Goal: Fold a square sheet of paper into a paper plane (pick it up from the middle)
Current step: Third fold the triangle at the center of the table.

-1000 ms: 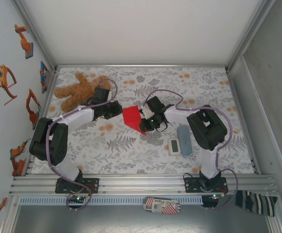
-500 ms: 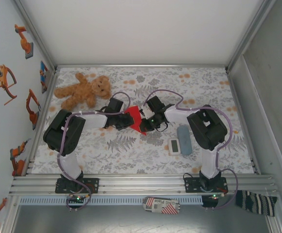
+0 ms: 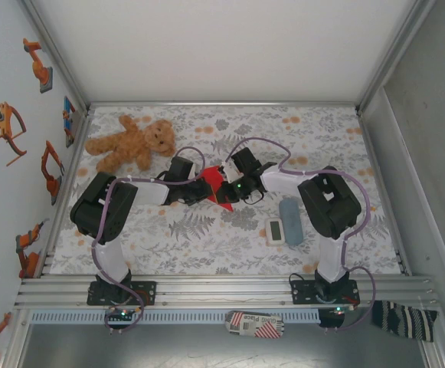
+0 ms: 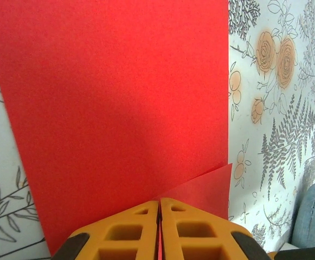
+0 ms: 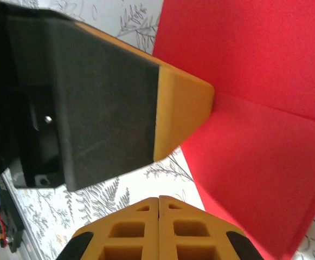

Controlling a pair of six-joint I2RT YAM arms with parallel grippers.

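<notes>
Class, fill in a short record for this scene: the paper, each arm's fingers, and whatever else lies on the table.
paper: red sheet, creased, mid-table between the two arms
left fingers: closed on the sheet
right fingers: closed and empty, just off the sheet beside the left fingers
other items: teddy bear, white timer, grey-blue block

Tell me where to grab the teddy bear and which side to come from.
Probably best to pinch the trunk of the teddy bear from straight above, fingers set across its belly. It lies flat on the flowered cloth with its limbs splayed and its head toward the right, so the trunk is the thickest, most central part to close on.
</notes>
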